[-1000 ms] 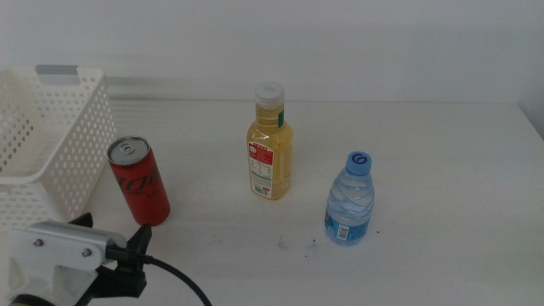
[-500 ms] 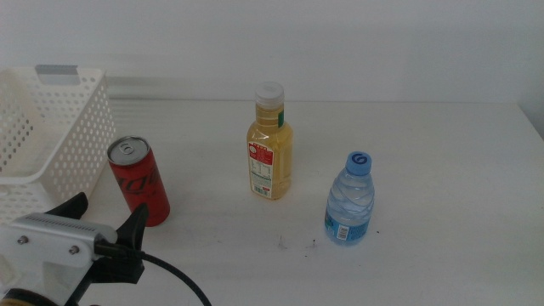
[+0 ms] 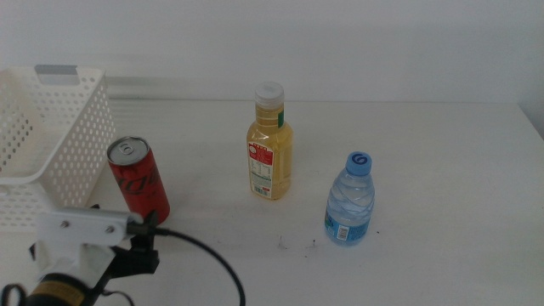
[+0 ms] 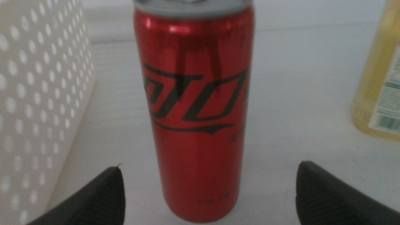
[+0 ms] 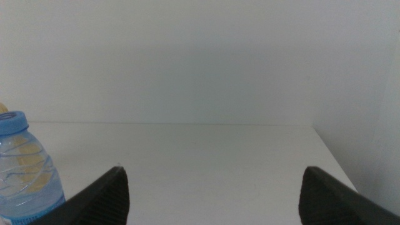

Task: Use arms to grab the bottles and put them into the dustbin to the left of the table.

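A: What stood nearest on the table [image 3: 442, 170]?

B: The left gripper [image 4: 206, 200], low at the front-left corner. Its white housing and black cable showed in the middle view, close to the table's front edge.

A: And just past it?

B: The can [image 3: 138, 180], upright, right ahead of the jaws. In the left wrist view the can [image 4: 195, 106] filled the gap between the two dark jaw tips, but neither tip touched it; there was clear space on both sides.

A: So the jaws were spread?

B: Yes, wide apart and holding nothing.

A: Anything crowding the can?

B: The dustbin [image 3: 51, 153] stood just beside it, at the table's left edge. Its perforated wall [image 4: 37, 94] ran close along one side of the can. The two did not seem to touch.

A: Further along?

B: The water bottle [image 3: 349, 201] stood toward the front right, well apart from the can. The juice bottle [image 3: 270, 143] stood upright near the middle, farther back than both. Its yellow side [image 4: 381, 81] showed at the rim of the left wrist view.

A: The right gripper [image 5: 212, 200]?

B: Its jaws were spread too, empty, with bare table between them. The water bottle [image 5: 25, 169] sat off to one side of them.
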`<action>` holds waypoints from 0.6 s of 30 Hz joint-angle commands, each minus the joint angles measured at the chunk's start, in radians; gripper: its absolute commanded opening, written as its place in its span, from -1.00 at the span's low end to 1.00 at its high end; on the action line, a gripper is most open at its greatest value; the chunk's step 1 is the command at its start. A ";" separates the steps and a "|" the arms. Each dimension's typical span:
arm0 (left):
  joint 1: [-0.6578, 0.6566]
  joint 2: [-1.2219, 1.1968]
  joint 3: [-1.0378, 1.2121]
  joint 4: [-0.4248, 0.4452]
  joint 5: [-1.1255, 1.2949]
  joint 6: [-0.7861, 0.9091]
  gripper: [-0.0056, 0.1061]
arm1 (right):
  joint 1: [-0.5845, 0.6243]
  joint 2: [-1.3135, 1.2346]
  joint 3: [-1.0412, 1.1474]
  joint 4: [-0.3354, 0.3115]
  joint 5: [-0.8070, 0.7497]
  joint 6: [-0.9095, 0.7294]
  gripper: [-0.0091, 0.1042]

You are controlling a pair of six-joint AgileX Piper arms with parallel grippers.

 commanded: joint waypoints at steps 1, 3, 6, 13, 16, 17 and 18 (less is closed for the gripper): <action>0.008 0.050 -0.036 -0.011 -0.022 -0.035 0.77 | -0.007 -0.005 0.004 -0.002 -0.006 -0.004 0.78; 0.009 0.086 -0.063 -0.002 -0.022 -0.044 0.77 | -0.007 -0.005 0.004 -0.002 -0.006 -0.004 0.78; 0.009 0.124 -0.103 -0.011 -0.022 -0.044 0.77 | -0.007 -0.005 0.004 -0.002 -0.006 -0.004 0.78; 0.009 0.200 -0.187 -0.071 -0.022 -0.040 0.77 | -0.007 -0.005 0.004 -0.002 -0.006 -0.004 0.78; 0.009 0.233 -0.217 -0.085 -0.022 -0.040 0.77 | -0.007 -0.005 0.004 -0.002 -0.006 -0.004 0.78; 0.009 0.241 -0.226 -0.090 -0.022 -0.040 0.77 | -0.007 -0.005 0.004 -0.002 -0.006 -0.004 0.78; 0.009 0.249 -0.235 -0.100 -0.022 -0.035 0.77 | -0.007 -0.005 0.004 -0.002 -0.006 -0.004 0.78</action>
